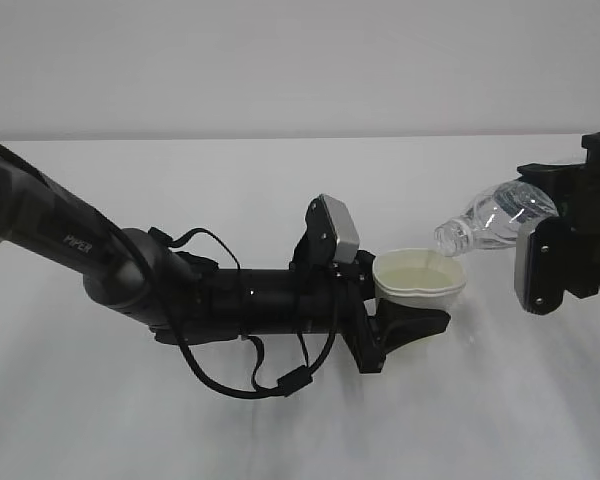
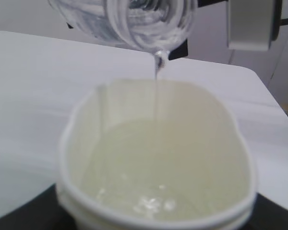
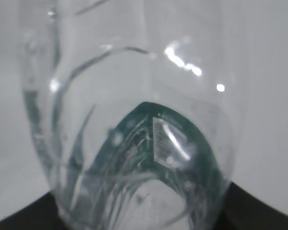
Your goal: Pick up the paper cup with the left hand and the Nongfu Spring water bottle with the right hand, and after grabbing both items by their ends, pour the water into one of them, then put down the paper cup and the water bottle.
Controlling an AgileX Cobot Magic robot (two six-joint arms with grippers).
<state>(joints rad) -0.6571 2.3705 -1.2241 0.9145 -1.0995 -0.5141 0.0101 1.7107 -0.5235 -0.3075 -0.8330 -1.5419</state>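
White tabletop and a pale blank wall frame the pour. At the centre of it, the paper cup (image 1: 420,277) is held clear of the table in the left gripper (image 1: 405,320), whose black jaws stand part-open and clamped round the cup's lower body, squeezing its rim into an oval. Just above and to the right of the cup, the Nongfu Spring water bottle (image 1: 495,222) is tipped with its open mouth at the cup's far rim; a thin stream of water (image 2: 156,91) falls from it into the cup. The right hand (image 1: 570,240) grips the bottle's base end, jaws part-open around it. The cup already holds pale liquid up a good part of its wall. My judgement: the squeezed, softening cup could buckle or overflow if tilting continues, and the stream, landing near the rim, could miss if either arm drifts.
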